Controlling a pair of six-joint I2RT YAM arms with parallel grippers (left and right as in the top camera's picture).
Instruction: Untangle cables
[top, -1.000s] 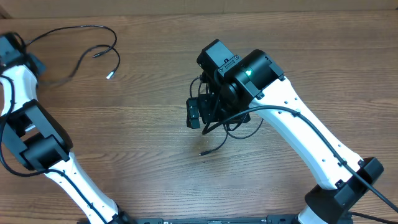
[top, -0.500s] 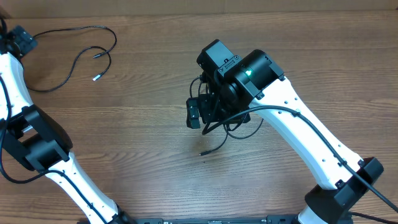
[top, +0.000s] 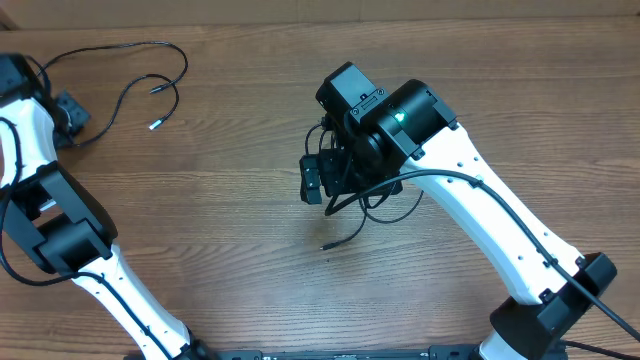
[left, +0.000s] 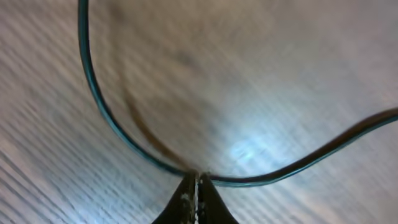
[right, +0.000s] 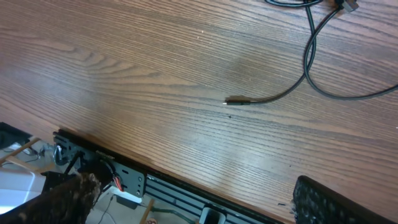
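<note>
One loose black cable (top: 150, 47) curves across the far left of the table, its small plug ends (top: 153, 126) lying free. My left gripper (top: 70, 110) sits at that cable's left part. In the left wrist view its fingertips (left: 198, 182) are pressed together, with the cable (left: 93, 99) pinched right at their points. A tangled bundle of cables (top: 372, 207) lies at mid table under my right gripper (top: 345, 175), with one plug end (top: 325, 245) trailing toward the front. The right gripper (right: 193, 205) is open and holds nothing. The trailing cable (right: 273, 95) lies on its near side.
The table's front edge with a black rail and wiring (right: 124, 180) shows in the right wrist view. The white right arm (top: 490, 230) crosses the right half of the table. The left arm's base links (top: 60, 230) stand at the near left.
The left gripper swung up into the far corner, then came back down and to the right onto the cable. The loose cable's plug end slid left. The right arm stayed still.
</note>
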